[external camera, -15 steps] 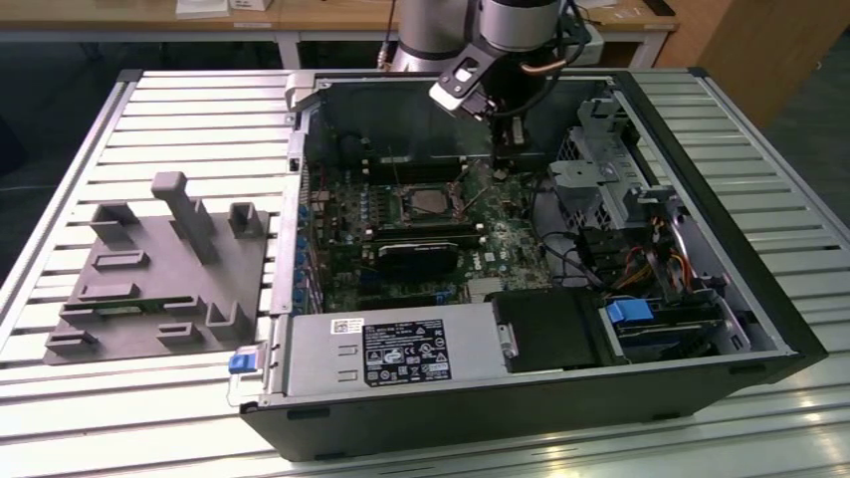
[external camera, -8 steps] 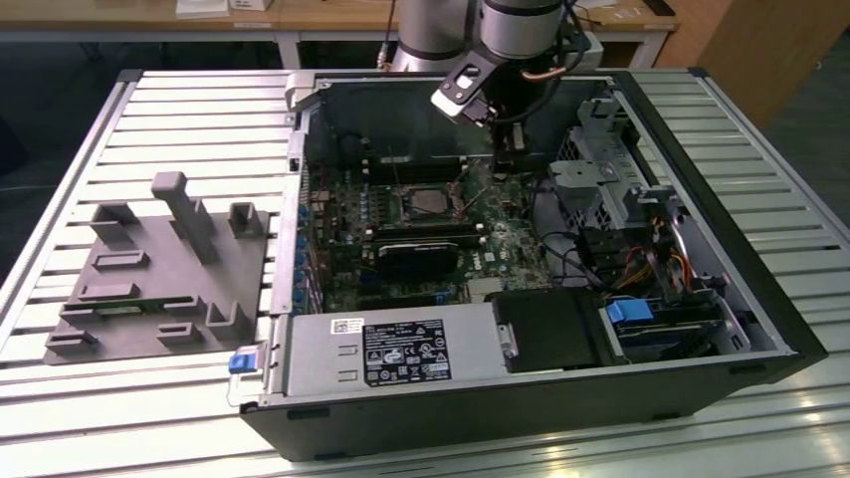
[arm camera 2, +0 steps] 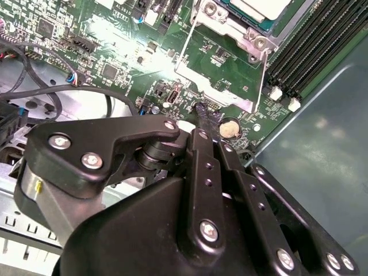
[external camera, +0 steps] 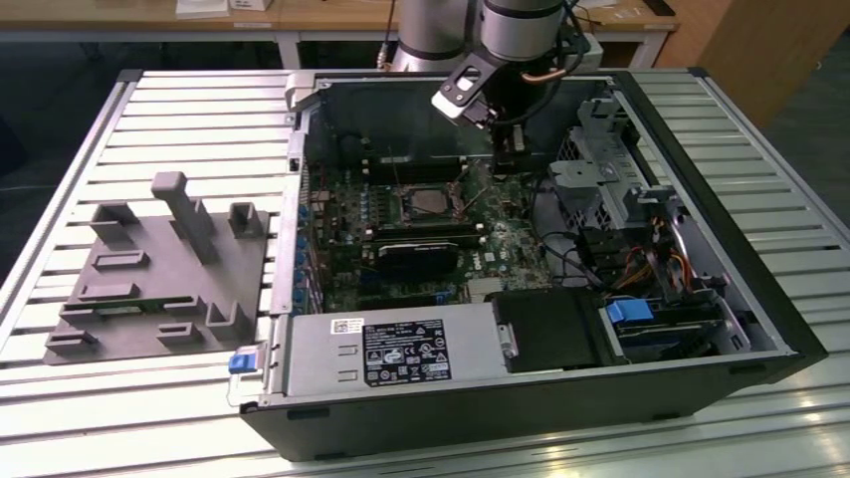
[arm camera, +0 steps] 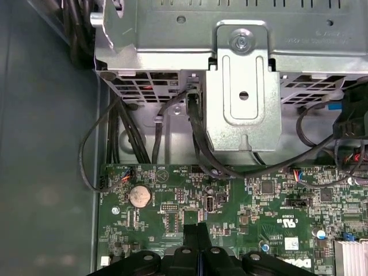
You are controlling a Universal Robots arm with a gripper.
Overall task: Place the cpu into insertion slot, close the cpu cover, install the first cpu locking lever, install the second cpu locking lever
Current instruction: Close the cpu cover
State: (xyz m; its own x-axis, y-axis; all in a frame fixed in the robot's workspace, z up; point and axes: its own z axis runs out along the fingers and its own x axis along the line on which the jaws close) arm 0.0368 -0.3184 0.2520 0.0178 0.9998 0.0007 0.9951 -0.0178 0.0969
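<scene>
Cpu [arm camera 2: 260, 7] sits in the insertion slot [external camera: 397, 203]; cpu cover [arm camera 2: 230, 99] stands open, so closing and locking remain; pincer [arm camera 2: 205, 115] is pressed together, empty.

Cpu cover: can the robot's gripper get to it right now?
Probably yes. The gripper, fingers shut, hangs right beside the cpu cover, above bare motherboard, with no cable or part between them.

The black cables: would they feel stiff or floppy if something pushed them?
Probably floppy: the black cables hang in loose curves. They'd likely swing back, since their ends seem plugged into the green board.
</scene>
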